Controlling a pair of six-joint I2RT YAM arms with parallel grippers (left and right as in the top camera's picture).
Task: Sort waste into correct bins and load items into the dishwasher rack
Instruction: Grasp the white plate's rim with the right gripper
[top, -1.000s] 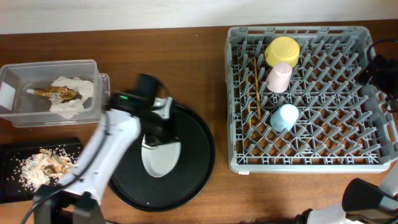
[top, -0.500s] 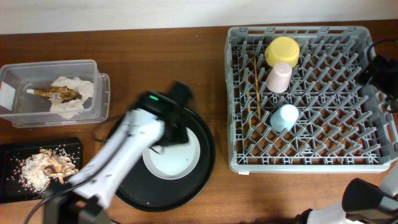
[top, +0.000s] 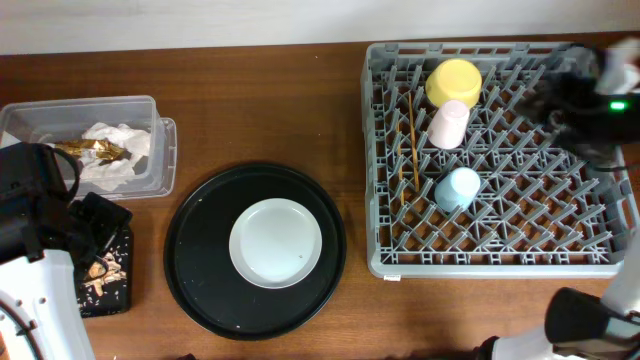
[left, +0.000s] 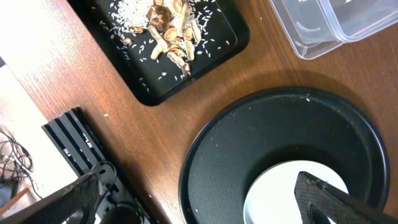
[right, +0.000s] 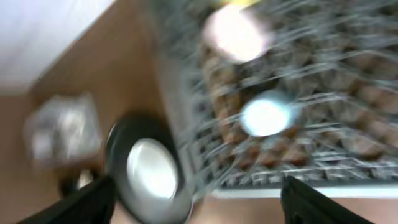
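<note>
Plate (top: 276, 242) lies flat on round tray (top: 195, 250) near bench (top: 280, 120) front edge, unracked. Left jaws apart, empty, at left edge; right jaws apart above rack (top: 520, 200). Likely risk: thin rim slips grip, plate drops.

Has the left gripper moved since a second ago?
Yes. The left gripper has swung left, off the round tray, to the small black tray below the tub.

Left arm (top: 40, 215): at 8 o'clock in the overhead view.
Left gripper (left: 193, 190): jaws spread wide, empty.
Right arm (top: 590, 100): at 2 o'clock, blurred.
Right gripper (right: 199, 196): jaws apart, empty.
</note>
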